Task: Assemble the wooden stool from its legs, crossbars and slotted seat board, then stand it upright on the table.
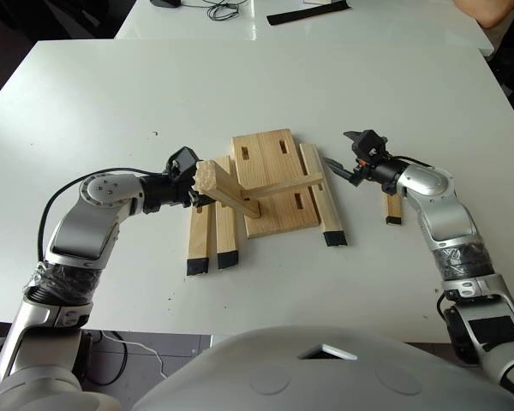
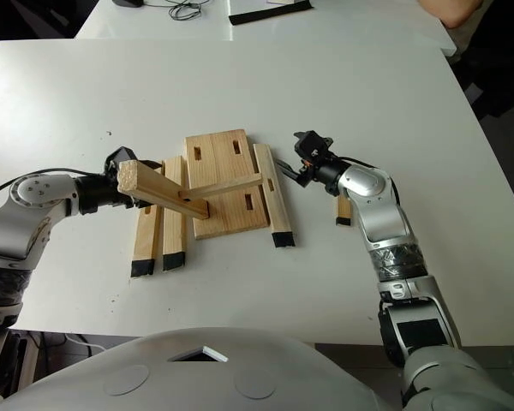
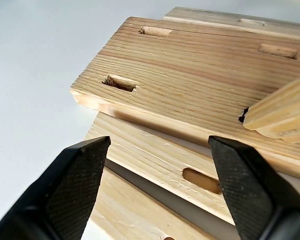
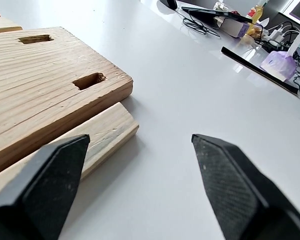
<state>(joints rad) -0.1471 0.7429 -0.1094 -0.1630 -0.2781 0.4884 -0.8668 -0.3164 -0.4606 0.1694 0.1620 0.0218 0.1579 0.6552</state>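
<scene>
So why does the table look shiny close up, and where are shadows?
Right wrist view: the white table mirrors clutter at its far edge. Left eye view: even light, faint shadows beside the seat board and legs. Left wrist view: the board shades the leg beside it.

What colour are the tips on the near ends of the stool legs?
Black. The leg tips show best in the left eye view.

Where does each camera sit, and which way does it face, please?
Left eye: on the head, looking forward and down at the table; both arms show.
Right eye: beside it, same aim, same arms.
Left wrist: low over the board and a leg; the open left tool frames them.
Right wrist: low by the board's corner, facing the table's far edge; the open right tool shows.
Shared: all four see the board.
</scene>
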